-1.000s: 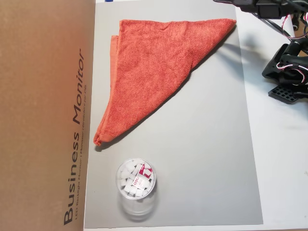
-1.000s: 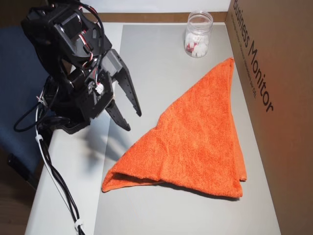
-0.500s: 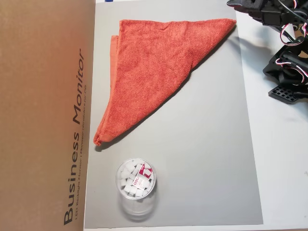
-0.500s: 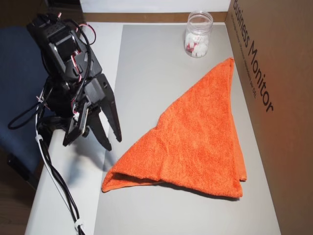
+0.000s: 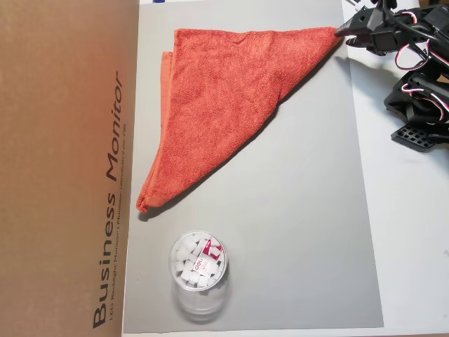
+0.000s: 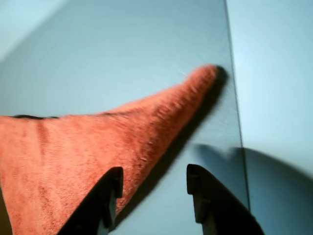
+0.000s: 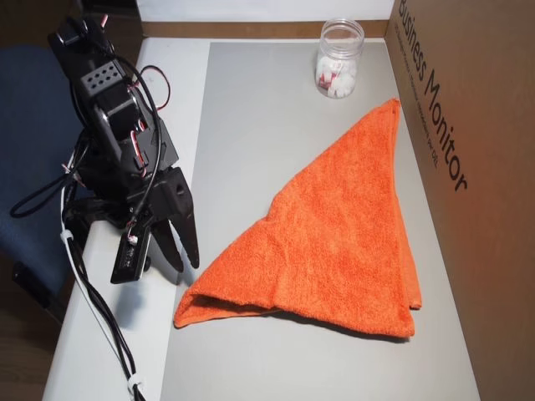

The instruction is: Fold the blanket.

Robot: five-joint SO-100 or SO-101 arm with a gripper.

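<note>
The blanket (image 5: 224,105) is an orange-red terry towel lying folded into a triangle on the grey mat (image 5: 302,232). It shows in both overhead views, blanket (image 7: 334,234). Its long pointed corner (image 6: 203,78) reaches the mat's edge. My gripper (image 7: 185,266) hangs just beside that corner, open, with nothing between its fingers. In an overhead view the gripper (image 5: 344,33) points its tips at the corner's tip. In the wrist view the gripper (image 6: 154,188) straddles the blanket's lower edge, one finger (image 6: 110,188) over the cloth and the other over bare mat.
A clear plastic cup (image 5: 198,270) with white pieces inside stands on the mat past the blanket's other tip. A brown cardboard box (image 5: 63,168) lines the mat's far side. The arm's base and cables (image 7: 92,209) sit on the white table beside the mat.
The arm has swung down and towards the blanket's pointed corner, bringing the open gripper close to the mat's edge. The blanket and cup have not moved.
</note>
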